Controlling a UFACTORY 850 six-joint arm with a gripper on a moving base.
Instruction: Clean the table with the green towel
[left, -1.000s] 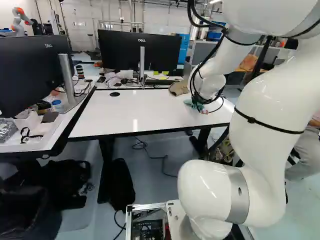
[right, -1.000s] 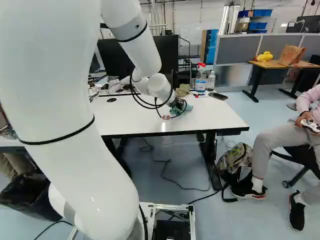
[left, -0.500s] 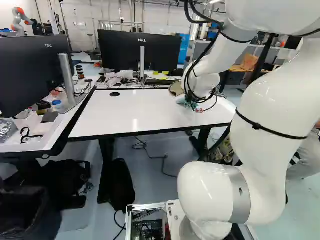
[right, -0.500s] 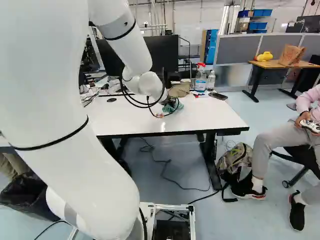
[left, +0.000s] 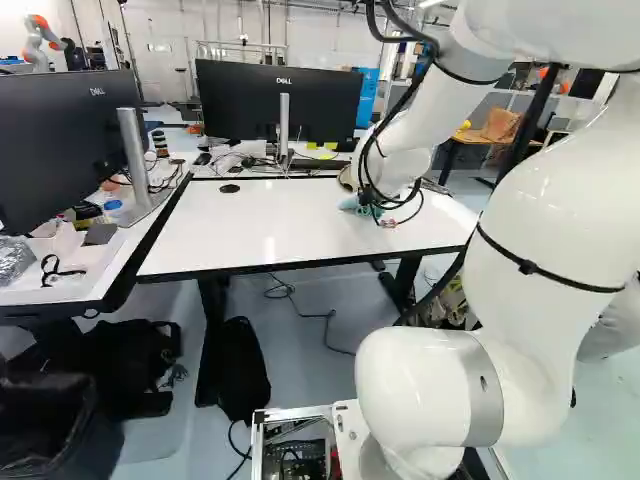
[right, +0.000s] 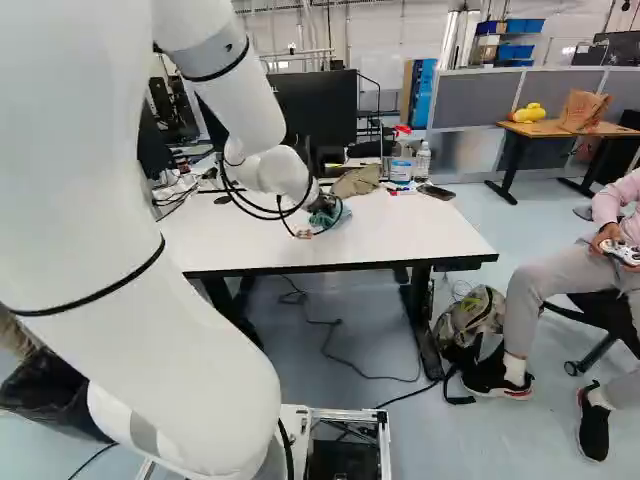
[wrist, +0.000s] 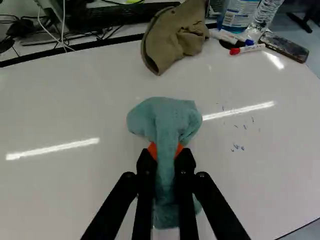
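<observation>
We have the gripper (right: 325, 203) pinching the towel (wrist: 164, 120) between both fingers, the cloth bunched ahead of and beneath them. It seems to touch the table (wrist: 65, 115), though we can't be sure. Blue marks (wrist: 238, 147) lie beside it; a hat (wrist: 175, 37) sits ahead.

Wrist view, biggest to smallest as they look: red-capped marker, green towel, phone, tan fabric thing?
1. Green towel, though the gripper's fingers hide part of it
2. Tan fabric thing
3. Phone
4. Red-capped marker
</observation>
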